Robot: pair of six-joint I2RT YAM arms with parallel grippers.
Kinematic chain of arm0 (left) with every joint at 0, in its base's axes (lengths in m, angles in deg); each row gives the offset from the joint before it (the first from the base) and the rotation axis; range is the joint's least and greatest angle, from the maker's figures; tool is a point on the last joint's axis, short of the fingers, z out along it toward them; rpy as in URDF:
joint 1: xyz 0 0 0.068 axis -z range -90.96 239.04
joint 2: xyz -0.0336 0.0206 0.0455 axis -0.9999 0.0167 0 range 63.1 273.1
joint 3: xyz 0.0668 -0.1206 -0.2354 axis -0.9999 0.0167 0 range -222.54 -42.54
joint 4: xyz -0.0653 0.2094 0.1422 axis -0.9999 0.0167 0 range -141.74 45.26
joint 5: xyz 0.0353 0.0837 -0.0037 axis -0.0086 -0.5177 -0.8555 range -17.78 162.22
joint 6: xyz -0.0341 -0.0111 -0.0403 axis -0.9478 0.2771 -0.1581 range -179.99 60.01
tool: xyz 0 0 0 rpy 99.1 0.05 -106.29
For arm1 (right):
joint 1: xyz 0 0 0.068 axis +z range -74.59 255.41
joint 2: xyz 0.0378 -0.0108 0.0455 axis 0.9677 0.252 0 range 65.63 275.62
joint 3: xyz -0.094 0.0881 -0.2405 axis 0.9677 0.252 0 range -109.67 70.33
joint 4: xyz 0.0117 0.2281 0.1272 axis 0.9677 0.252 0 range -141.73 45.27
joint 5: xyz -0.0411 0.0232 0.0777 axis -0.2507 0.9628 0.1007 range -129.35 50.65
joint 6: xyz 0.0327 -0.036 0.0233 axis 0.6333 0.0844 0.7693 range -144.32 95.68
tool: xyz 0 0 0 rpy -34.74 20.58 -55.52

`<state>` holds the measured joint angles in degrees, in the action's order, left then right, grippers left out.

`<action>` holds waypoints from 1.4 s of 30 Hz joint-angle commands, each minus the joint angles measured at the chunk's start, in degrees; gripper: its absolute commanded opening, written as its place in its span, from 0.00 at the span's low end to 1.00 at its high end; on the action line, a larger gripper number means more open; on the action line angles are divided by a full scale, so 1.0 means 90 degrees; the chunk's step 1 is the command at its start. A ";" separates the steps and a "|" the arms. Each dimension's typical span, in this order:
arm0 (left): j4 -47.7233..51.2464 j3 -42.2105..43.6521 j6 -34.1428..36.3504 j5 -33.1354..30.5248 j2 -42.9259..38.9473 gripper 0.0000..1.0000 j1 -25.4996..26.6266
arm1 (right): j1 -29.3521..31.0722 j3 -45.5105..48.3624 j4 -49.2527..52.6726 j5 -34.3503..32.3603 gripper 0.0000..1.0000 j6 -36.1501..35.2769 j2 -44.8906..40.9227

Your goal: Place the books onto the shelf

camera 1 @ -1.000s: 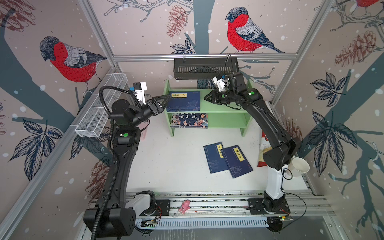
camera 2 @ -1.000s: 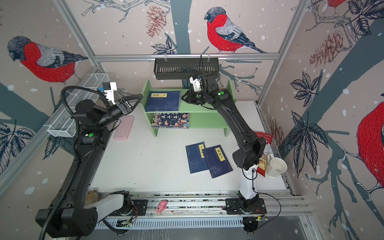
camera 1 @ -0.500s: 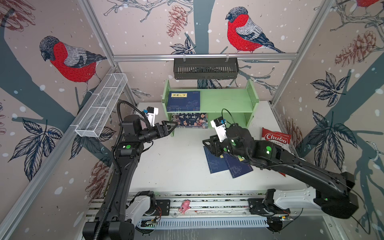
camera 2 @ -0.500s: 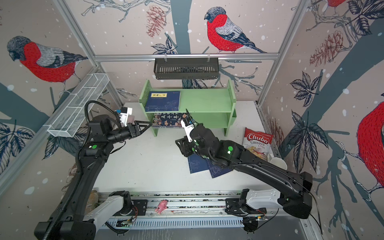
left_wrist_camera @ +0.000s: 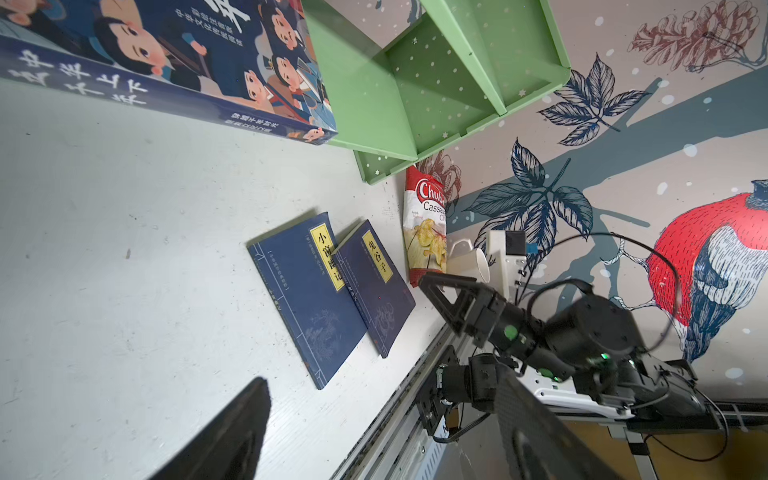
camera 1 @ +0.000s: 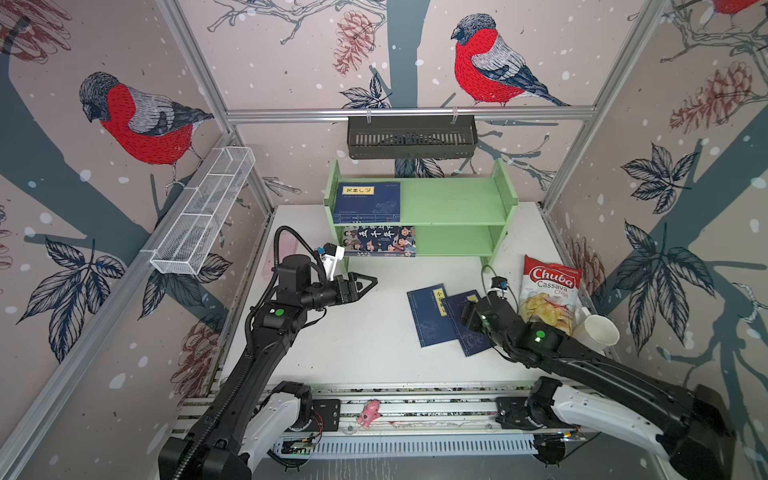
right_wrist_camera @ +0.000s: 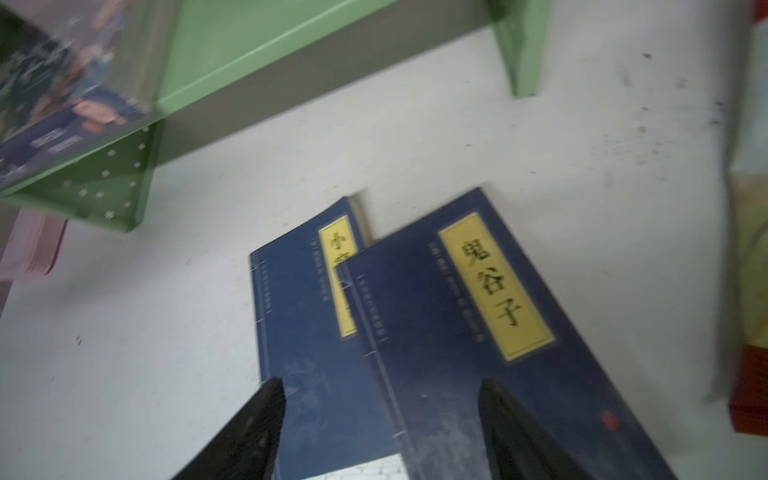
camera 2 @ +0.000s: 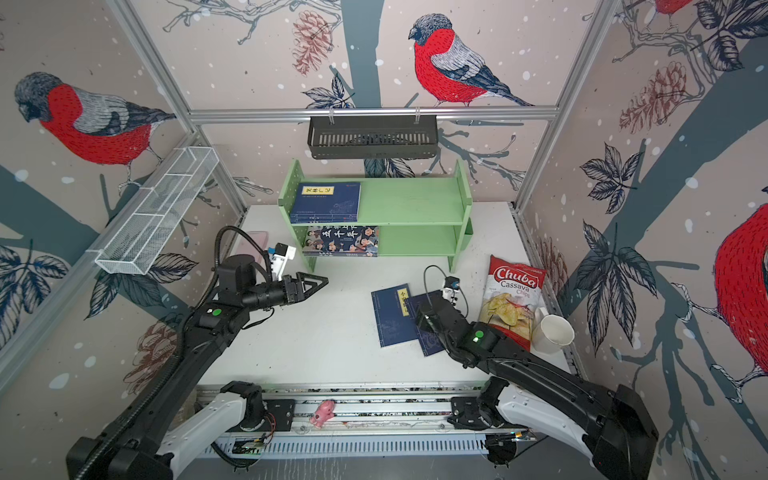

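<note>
Mid-task. Shelved navy book [camera 1: 368,201] sat on shelf [camera 1: 457,203] top tier, cartoon book [camera 1: 380,241] on lower tier. Two navy books [camera 1: 430,320] lay overlapping on table [camera 1: 365,332], 5 o'clock from shelf. Right gripper [right_wrist_camera: 382,386] hovered over them, jaws apart, empty. Left gripper [camera 1: 370,282] was open too, at 7 o'clock. Next, I'd guess: drop down, pinch upper book's edge.

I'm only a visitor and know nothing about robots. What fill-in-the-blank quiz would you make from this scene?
The cartoon book lies on the green shelf's ____ tier.
____ navy books lie overlapping on the white table.
The right gripper above them has its jaws ____.
Next to the chips bag is a white ____.
Missing words: lower; two; open; cup.
</note>
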<state>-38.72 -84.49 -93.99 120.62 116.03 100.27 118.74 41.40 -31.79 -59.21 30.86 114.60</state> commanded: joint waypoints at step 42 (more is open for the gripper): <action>-0.1316 0.1053 0.0226 0.0007 0.0445 0.84 0.1168 | -0.2836 -0.0326 -0.0419 0.4074 0.78 -0.1966 0.2773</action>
<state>-46.83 -74.16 -94.32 121.50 119.28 109.86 91.20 39.52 -35.63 -22.91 13.18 138.11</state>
